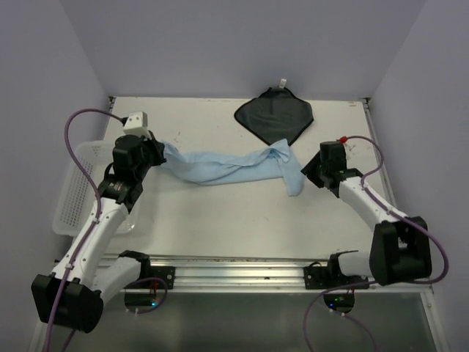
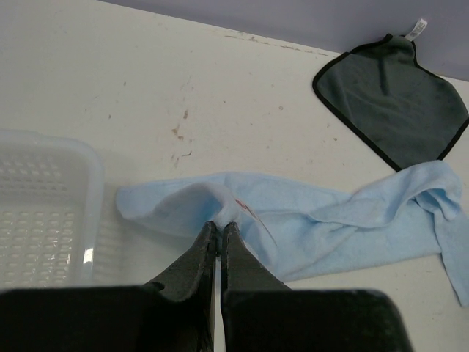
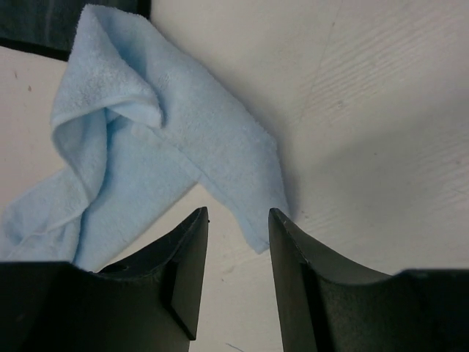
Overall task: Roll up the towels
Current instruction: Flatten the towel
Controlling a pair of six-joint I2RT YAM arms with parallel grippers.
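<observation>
**While the left arm pinches, the blue towel lies strung across the table**

As we look down from the top camera, the light blue towel (image 1: 227, 165) lies drawn out in a long, rumpled band across the middle of the table (image 1: 220, 227), running from the left side towards the right. The left gripper (image 1: 157, 152) sits right at its left end. The right gripper (image 1: 308, 170) is just beside the right end, where the cloth bends down towards the near edge. The dark grey towel (image 1: 275, 116) lies flat at the far edge, one corner touching the blue band, its white tag (image 1: 281, 83) pointing at the back wall. The white mesh basket (image 1: 73, 191) sits at the left edge, beside the left arm.

Over to the left wrist, and we see the left gripper (image 2: 220, 229) clenched on the light blue towel (image 2: 330, 227), the cloth puckered up at the closed fingertips. The white mesh basket (image 2: 44, 213) is just to the left, with the towel's end lying just short of its wall. The dark grey towel (image 2: 399, 103) lies at the far edge, white tag (image 2: 416, 29) up.

Now the right wrist: the right gripper (image 3: 238, 216) is released, jaws spread. A corner of the light blue towel (image 3: 161, 147) reaches into the gap, and we cannot tell whether either finger touches it. The cloth is folded over itself further out, and a sliver of the dark grey towel (image 3: 44, 22) shows beyond.
</observation>
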